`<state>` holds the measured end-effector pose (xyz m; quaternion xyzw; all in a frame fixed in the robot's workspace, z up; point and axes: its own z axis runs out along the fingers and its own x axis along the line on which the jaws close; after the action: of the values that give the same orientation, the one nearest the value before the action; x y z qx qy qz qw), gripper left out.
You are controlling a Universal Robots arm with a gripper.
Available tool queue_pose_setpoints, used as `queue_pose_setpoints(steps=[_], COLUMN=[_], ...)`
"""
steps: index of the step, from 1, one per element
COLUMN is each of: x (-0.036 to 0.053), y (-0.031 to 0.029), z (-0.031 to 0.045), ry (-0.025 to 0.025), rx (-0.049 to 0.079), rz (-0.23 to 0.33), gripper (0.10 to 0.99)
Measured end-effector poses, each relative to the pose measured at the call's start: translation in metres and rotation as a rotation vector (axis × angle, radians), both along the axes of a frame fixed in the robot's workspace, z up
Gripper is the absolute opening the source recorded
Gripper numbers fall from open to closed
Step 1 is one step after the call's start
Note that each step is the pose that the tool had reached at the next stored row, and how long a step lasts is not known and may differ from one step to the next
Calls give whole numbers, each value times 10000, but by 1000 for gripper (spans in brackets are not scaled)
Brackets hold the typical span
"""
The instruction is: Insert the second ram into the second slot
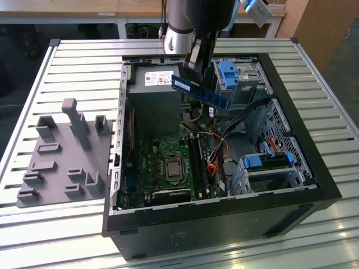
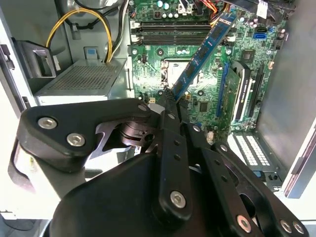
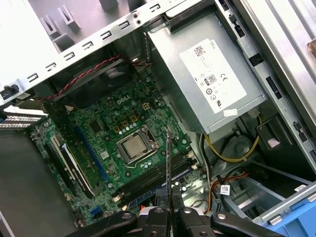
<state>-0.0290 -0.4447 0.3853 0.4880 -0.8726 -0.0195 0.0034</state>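
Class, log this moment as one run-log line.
gripper: shut on RAM stick | RAM stick: tilted, above motherboard, not seated

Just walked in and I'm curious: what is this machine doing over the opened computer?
A robot arm has its black gripper shut on a long, thin blue circuit-board memory stick, holding it tilted in the air over an open black computer case. The stick is not yet seated: it is clear of the dark memory slots on the green motherboard.
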Motion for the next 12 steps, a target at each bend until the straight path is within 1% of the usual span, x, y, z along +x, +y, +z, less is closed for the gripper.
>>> queue_pose_setpoints(steps=[12], x=[0], y=[0], z=[0], ry=[0], rx=[0], rz=[-527], gripper=[137])
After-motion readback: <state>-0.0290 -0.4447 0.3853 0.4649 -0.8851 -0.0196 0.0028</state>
